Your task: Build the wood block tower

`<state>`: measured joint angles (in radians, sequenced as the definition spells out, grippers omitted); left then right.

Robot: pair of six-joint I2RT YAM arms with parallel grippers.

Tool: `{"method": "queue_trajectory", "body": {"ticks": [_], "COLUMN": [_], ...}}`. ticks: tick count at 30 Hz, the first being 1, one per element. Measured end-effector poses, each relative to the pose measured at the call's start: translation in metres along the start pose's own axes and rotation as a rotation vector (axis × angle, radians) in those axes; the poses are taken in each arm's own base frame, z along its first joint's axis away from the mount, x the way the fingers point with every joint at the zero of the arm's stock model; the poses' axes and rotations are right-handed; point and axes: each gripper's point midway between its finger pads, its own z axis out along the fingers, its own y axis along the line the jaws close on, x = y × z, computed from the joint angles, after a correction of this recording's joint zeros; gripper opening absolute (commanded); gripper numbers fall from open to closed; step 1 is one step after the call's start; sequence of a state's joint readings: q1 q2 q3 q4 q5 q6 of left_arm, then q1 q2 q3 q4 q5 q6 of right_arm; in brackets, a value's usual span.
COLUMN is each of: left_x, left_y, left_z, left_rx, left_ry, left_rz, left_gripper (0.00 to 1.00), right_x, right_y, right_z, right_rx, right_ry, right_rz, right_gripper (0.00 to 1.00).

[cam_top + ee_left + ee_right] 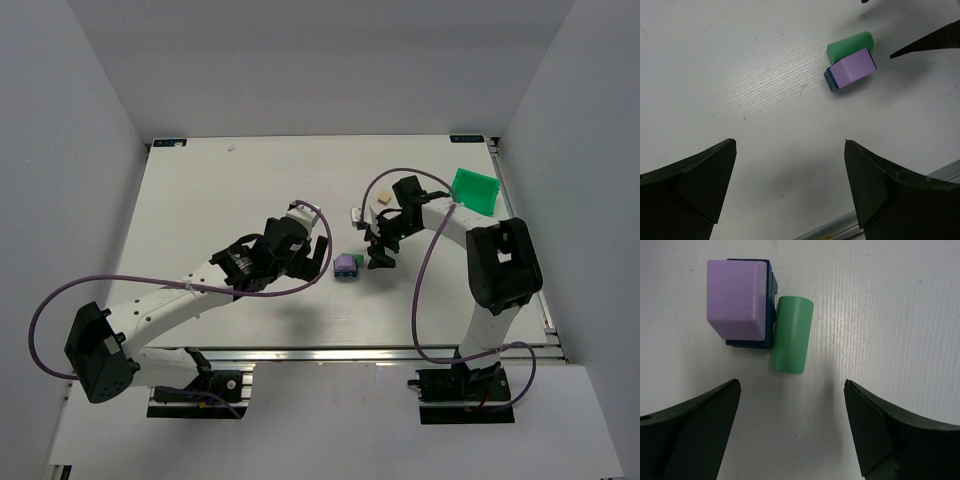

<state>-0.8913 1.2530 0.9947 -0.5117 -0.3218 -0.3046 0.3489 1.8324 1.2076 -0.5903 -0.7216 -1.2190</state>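
Observation:
A lilac block (346, 262) sits on top of a dark blue block (346, 274) near the table's middle, with a mint green cylinder (358, 258) lying on its side against them. The left wrist view shows the lilac block (854, 67), the blue block (830, 81) and the cylinder (850, 44); the right wrist view shows them too: lilac (736, 299), blue (771, 286), mint (791, 335). My left gripper (318, 258) (790, 145) is open and empty just left of the stack. My right gripper (381, 256) (792, 385) is open and empty just right of it. A cream block (383, 198) lies farther back.
A bright green plastic bin (474, 190) stands at the back right edge. A small pale piece (357, 214) lies beside the right arm's wrist. The right gripper's finger (930, 42) shows at the top right of the left wrist view.

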Motion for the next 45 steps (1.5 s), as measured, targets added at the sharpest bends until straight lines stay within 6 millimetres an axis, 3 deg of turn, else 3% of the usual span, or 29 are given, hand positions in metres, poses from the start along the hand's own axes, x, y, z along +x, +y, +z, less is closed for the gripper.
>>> {"method": "queue_trajectory", "body": {"ticks": [17,36,45], "left_x": [0.001,0.01,0.012], "left_y": [0.001,-0.001,-0.002], "left_z": [0.0,0.009,0.008], "left_rx": [-0.001,-0.007,0.003], "left_ry": [0.004,0.04,0.051], "left_rz": [0.006,0.022,0.024], "left_gripper": [0.98,0.98,0.98], "right_x": [0.001,0.013,0.014], "right_y": [-0.005,-0.001,-0.004], "right_z": [0.024,0.035,0.036], "right_rx": [0.009,-0.014,-0.004], "right_ry": [0.028,0.07,0.072], "right_rz": [0.021,0.023,0.021], "right_gripper": [0.82,0.62,0.37]}}
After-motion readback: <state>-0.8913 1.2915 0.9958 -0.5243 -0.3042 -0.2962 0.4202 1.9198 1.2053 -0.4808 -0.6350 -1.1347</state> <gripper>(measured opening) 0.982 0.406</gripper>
